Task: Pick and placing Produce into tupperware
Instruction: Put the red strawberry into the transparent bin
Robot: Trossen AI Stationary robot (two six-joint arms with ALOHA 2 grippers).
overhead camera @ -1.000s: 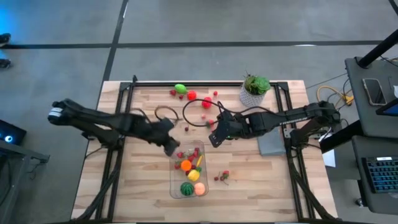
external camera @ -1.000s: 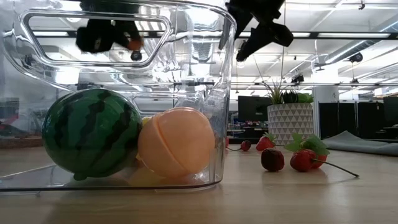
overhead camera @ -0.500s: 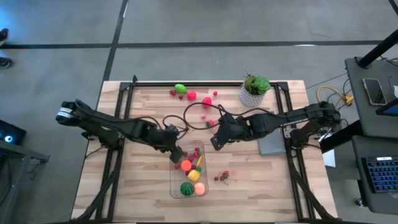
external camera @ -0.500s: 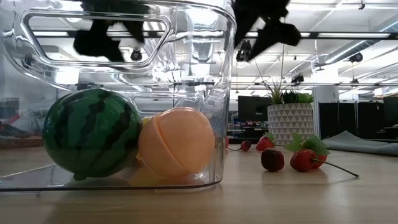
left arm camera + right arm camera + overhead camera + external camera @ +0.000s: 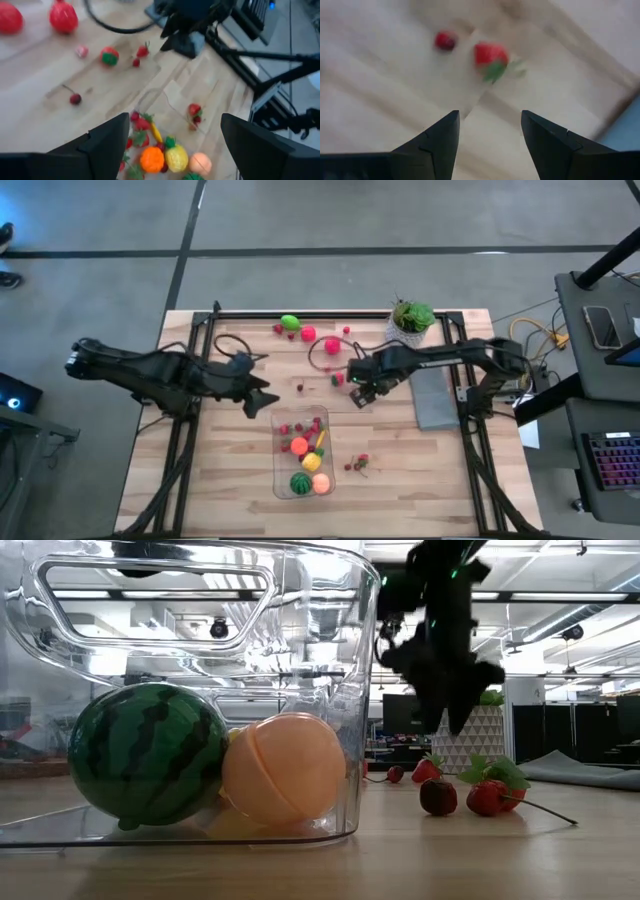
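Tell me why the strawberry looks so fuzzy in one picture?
In the right wrist view the strawberry and the table are smeared, probably because that camera is moving. The left wrist view is a little soft too. In the low view the tupperware shows bright glare from ceiling lights. The high view is sharp.

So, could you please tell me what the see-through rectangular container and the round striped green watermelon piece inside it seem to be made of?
The see-through rectangular container looks like clear, glossy hard plastic: ceiling lights glint on its walls and the room shows through. The round striped green watermelon piece seems to be smooth moulded plastic with a soft sheen, though rubber cannot be ruled out.
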